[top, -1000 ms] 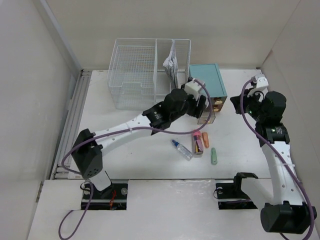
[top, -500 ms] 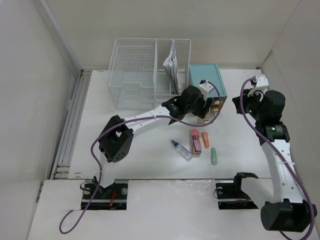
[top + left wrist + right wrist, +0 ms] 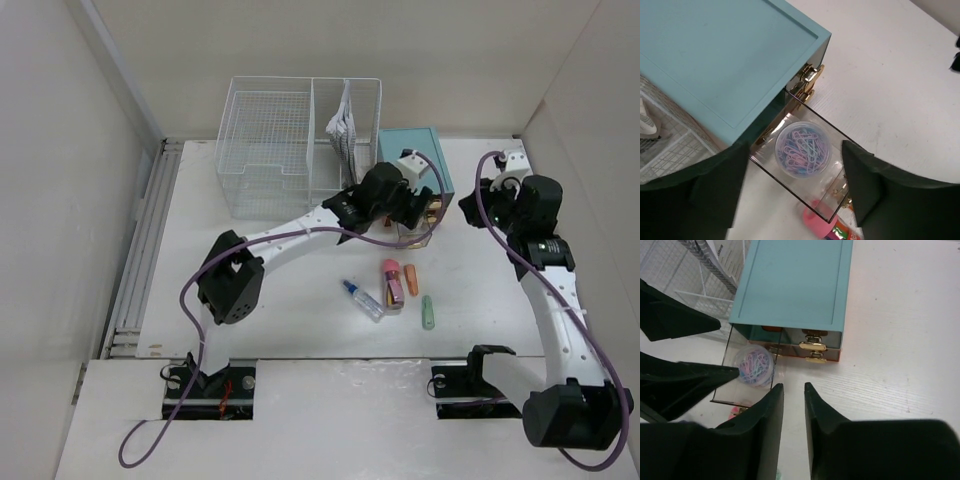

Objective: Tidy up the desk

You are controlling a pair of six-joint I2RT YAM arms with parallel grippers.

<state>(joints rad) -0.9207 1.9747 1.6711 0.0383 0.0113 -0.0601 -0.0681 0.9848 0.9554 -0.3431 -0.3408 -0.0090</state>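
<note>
Our left claw [image 3: 792, 197] hangs spread wide over the clear drawer [image 3: 805, 165] pulled out of the teal box [image 3: 415, 165], gripping nothing; a tub of paper clips [image 3: 802, 149] sits inside. Right claw [image 3: 794, 405] hovers just beside the box, fingers slightly apart, empty. The white worktop [image 3: 260, 290] lies under everything.

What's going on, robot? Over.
Left hand open around clear drawer, clips inside. Right hand hovering, nearly shut. Pens loose on desk.
</note>
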